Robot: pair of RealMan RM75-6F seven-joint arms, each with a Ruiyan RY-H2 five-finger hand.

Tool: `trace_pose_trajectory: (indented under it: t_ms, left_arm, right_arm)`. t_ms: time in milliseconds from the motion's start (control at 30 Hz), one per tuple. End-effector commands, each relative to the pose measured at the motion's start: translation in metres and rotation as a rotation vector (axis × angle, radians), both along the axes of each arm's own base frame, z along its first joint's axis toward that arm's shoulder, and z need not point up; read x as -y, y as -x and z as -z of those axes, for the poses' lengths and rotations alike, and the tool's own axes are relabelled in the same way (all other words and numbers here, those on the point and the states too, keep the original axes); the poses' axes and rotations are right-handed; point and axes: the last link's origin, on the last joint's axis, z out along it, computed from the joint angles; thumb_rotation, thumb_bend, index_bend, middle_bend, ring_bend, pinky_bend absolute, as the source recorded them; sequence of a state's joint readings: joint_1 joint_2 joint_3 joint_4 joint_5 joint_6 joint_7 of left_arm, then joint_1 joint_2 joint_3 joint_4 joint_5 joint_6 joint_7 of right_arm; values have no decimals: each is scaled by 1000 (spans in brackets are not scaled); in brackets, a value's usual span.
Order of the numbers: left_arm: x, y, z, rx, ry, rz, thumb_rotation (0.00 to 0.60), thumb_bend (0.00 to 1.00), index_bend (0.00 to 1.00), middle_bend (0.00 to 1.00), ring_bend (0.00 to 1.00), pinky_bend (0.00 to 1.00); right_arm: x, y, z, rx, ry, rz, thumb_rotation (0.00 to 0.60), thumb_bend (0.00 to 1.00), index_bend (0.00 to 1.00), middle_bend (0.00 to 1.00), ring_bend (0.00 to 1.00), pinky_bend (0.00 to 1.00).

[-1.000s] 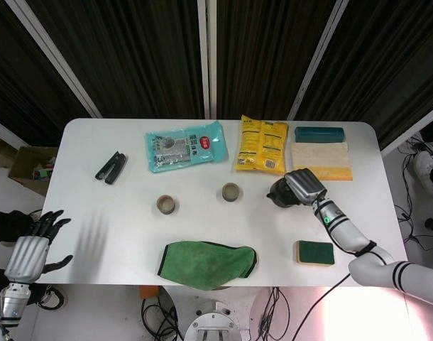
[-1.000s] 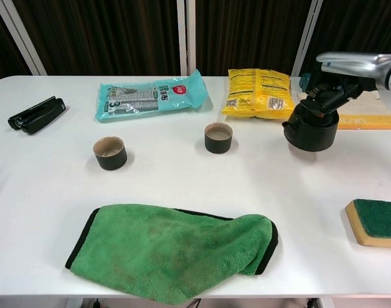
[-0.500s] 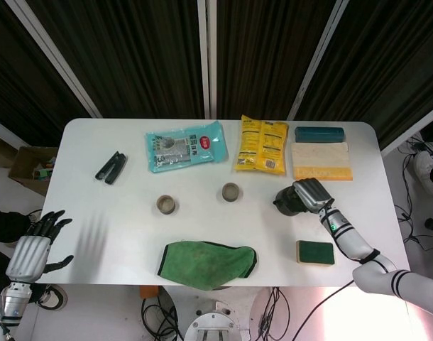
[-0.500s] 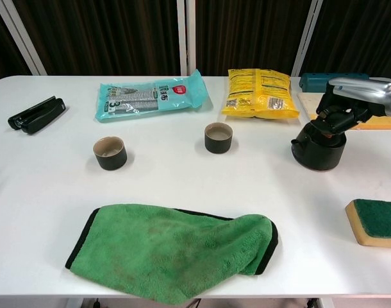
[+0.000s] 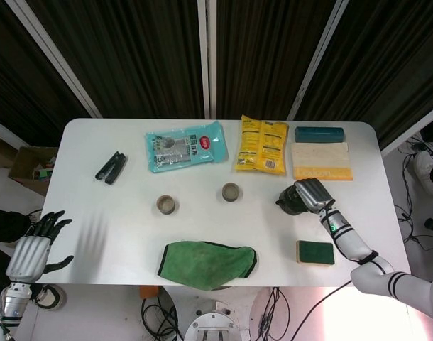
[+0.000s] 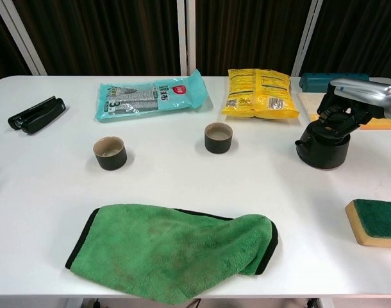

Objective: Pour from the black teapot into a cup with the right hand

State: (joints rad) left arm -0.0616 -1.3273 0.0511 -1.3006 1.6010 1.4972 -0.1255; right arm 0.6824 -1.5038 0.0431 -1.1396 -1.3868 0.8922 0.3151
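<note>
The right hand [image 6: 349, 108] is starting to open at the top of the black teapot [image 6: 323, 145], with its dark fingers [image 6: 334, 117] still resting on the lid knob. The teapot is standing upright on the white table [image 6: 183, 186], on the right side, in front of the yellow snack bag [image 6: 257, 92] and to the right of the nearer cup [image 6: 218, 137]. A clear strip of table is lying between the teapot and this cup. The second cup [image 6: 109, 153] is sitting further left, well apart from the teapot.

The left hand [image 5: 33, 245] is hanging off the left edge of the table, above its level, with fingers spread apart and holding nothing.

The green cloth [image 6: 176, 247] is lying near the front edge, in front of both cups. The green sponge [image 6: 376, 221] is resting near the front right corner, apart from the teapot. Behind the teapot, the tan board [image 5: 321, 160] and the dark teal case [image 5: 319, 133] are lying near the back right edge. The teal packet [image 6: 149, 96] is lying at the back, and the black folded tool [image 6: 36, 113] is sitting near the left edge. The open table around the nearer cup is giving room on all sides.
</note>
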Motion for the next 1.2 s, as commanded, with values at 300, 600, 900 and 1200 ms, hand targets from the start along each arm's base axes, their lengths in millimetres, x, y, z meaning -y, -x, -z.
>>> trace_pose_trajectory:
  t_ms: [300,600,900,1200]
  left_arm:
    - [0,0,-1,-2,1,0,600,130,215,86,74,226]
    - [0,0,0,-3,2,1,600,130,215,86,74,226]
    - [0,-1,-1,-6,2,2,600,129,215,86,74,226]
    - [0,-2,-2,-6,-2,3,600,130,216,86,74,226]
  right_arm:
    - [-2,2,4,-6,11,11,499,62,1000,1000,869,525]
    - [-2,2,4,-8,29,4,422,20,966,982,832,510]
    - [-2,5,0,-58,66,-26,381,5,677,737,580,234]
    - [-7,4,-7,-145,119,-83,376,0,31,96,16,0]
